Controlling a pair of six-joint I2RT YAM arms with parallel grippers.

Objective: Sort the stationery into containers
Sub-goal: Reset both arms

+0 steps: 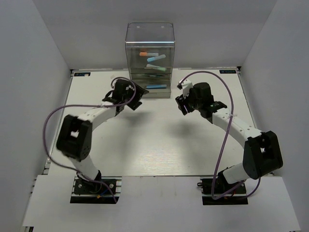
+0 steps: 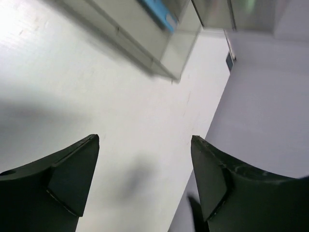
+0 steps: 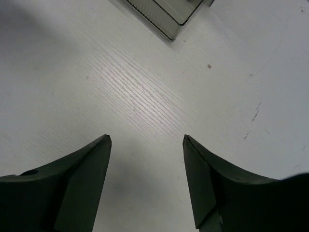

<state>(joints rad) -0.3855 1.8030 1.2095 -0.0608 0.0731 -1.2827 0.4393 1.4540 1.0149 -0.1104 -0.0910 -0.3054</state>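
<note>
The containers are drawers of a tall clear plastic box [image 1: 149,43] at the back centre of the table. Inside lie stationery pieces: an orange-capped marker [image 1: 147,54], a light-blue one [image 1: 157,59], a green-tinted one [image 1: 155,68] and a blue one [image 1: 155,86] in the lowest drawer. My left gripper [image 1: 139,96] hovers just left of the box's base, open and empty [image 2: 145,140]. In the left wrist view, the box corner [image 2: 166,58] and a blue piece [image 2: 161,14] show ahead. My right gripper [image 1: 181,104] is right of the box, open with nothing between its fingers [image 3: 147,140]; the box's corner [image 3: 169,19] is ahead of it.
Purple cables [image 1: 58,111] loop over both arms. Grey walls [image 1: 29,72] enclose the white table [image 1: 154,145] on the left, right and back. In the left wrist view the table's edge [image 2: 212,125] meets the wall close by.
</note>
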